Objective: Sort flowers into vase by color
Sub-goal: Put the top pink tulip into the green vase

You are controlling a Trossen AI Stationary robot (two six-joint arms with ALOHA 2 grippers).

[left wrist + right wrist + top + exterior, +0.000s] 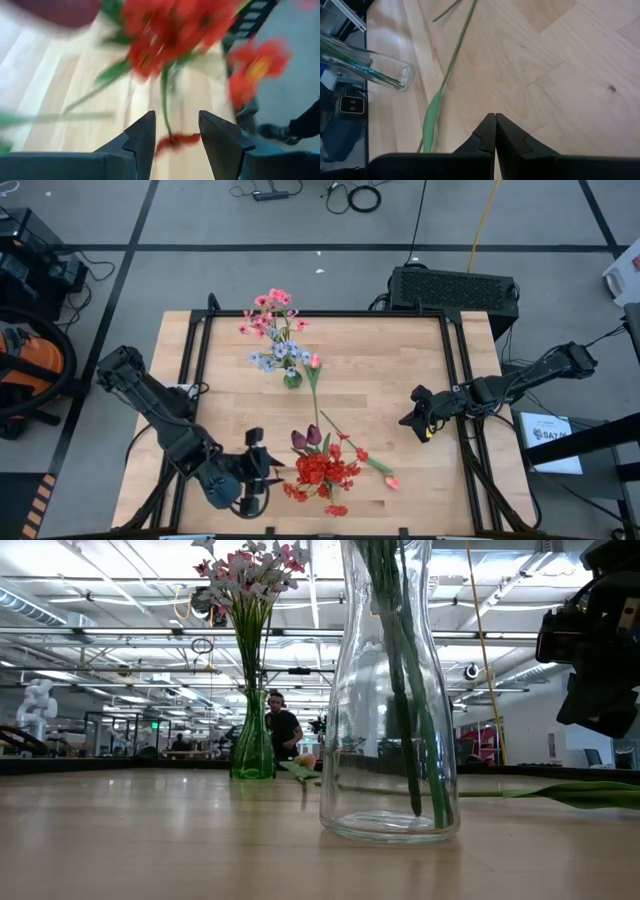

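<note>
Wooden surface (400, 380) in a large workshop hall, cables on the floor behind.

Red flowers (322, 470) bunched in a clear vase (390, 690) at the near edge, dark tulips (307, 438) alongside. Pink flowers (272, 312) and pale blue sprigs (280, 358) at the green vase (252, 745) toward the far side. Pink bud (315, 361) on a long stem lying flat between the two vases; second loose stem with a pink tip (392, 481) just beside the red bunch.

Left gripper (176, 131) close beside the red bunch, jaws spread, nothing between them. Right gripper (495, 131) at the right side, well apart, jaws pressed together, empty.

Recommended for this step: draw the left gripper back empty from the red bunch, leaving the flowers in the vase.

White label on a box (548, 432) off the right edge, too small to read. No other writing seen.
</note>
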